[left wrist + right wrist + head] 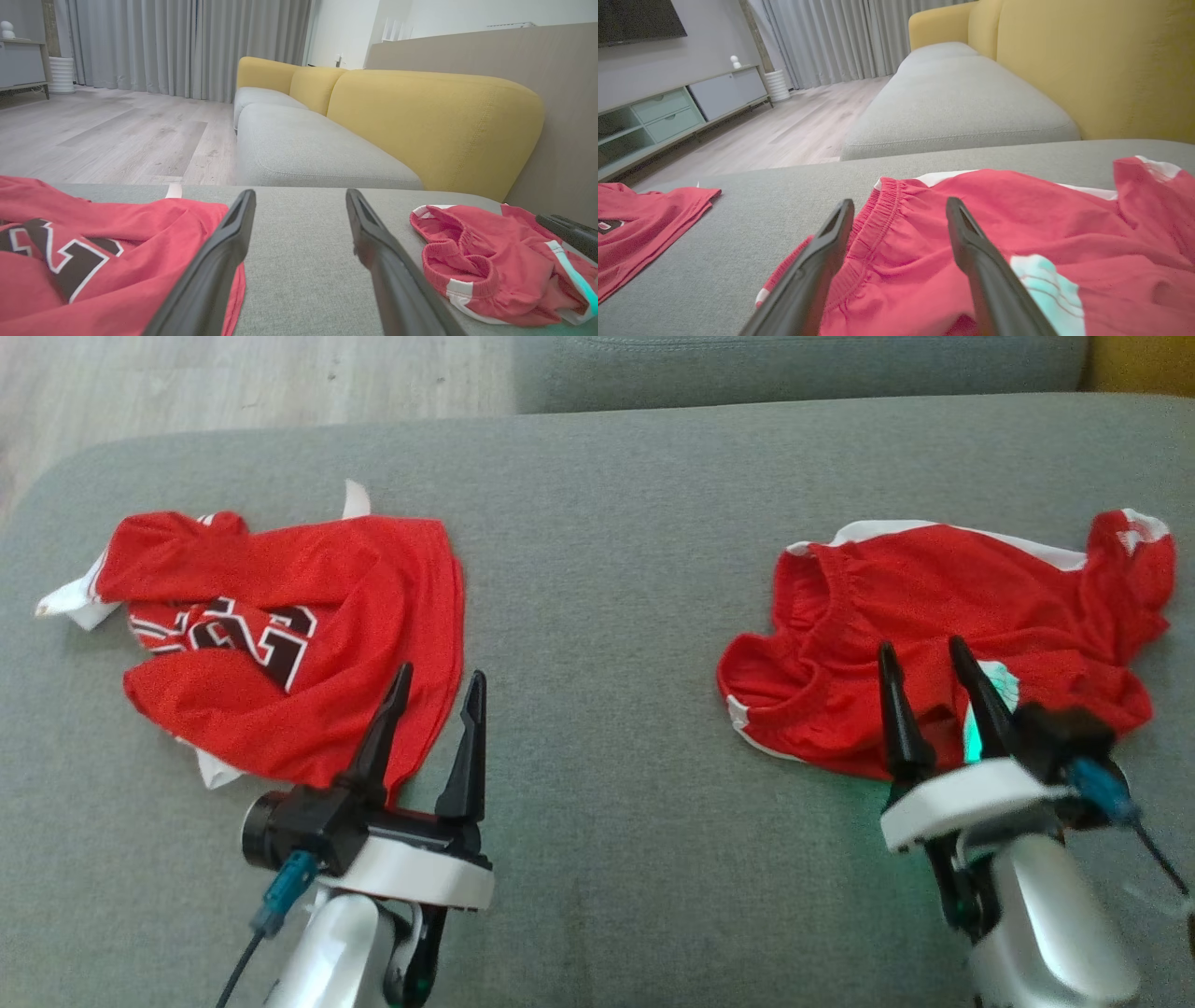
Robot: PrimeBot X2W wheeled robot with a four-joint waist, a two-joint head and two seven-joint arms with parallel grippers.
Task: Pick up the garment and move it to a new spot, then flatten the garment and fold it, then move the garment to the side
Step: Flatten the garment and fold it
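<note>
Head view: pick-up not yet begun. Left gripper [440, 672] and right gripper [921, 646] both spread, empty. Right gripper poised over red shorts [934, 583]; next move, by judgement: lower, pinch waistband.

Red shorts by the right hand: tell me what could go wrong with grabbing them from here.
1. The red shorts lie crumpled, with folds overlapping. The open right hand may pinch several layers at once and lift them bunched, which would make flattening harder.
2. The open left hand sits at the hem of the red jersey. A sideways move could snag the jersey and drag it.
</note>
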